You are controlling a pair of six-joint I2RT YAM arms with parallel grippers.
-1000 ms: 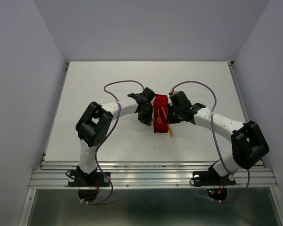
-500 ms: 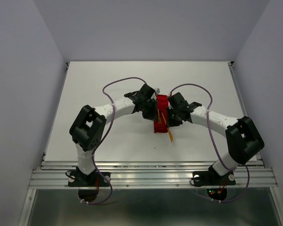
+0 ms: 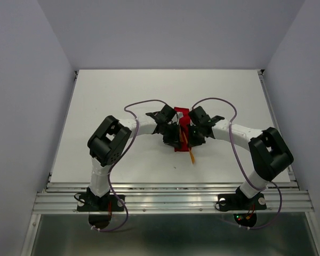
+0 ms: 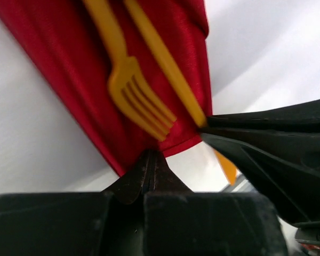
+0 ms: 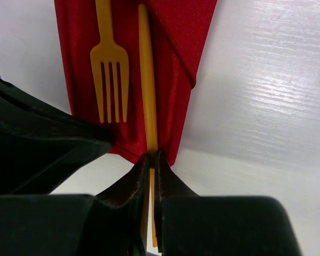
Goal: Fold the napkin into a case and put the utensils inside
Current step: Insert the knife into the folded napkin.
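The red napkin [image 3: 182, 113] lies folded into a narrow strip mid-table, also seen in the left wrist view [image 4: 69, 53] and the right wrist view [image 5: 74, 32]. On it rest the utensils: an orange fork [image 4: 133, 96] [image 5: 110, 69] and an orange stick [image 4: 165, 64] [image 5: 146, 80] whose end pokes past the near edge [image 3: 192, 156]. My left gripper [image 3: 175, 142] [image 4: 151, 156] is shut on the napkin's near edge. My right gripper [image 3: 190, 141] [image 5: 151, 157] is shut on the stick, right beside the left one.
The white table [image 3: 106, 96] spreads all round the napkin. A metal rail [image 3: 170, 197] runs along the near edge by the arm bases. Purple cables [image 3: 144, 102] loop above both arms. Grey walls enclose the sides.
My left gripper has slid toward the napkin's near end and its jaws have gone from open to shut on the cloth edge. The right gripper crept slightly nearer, still holding the stick.
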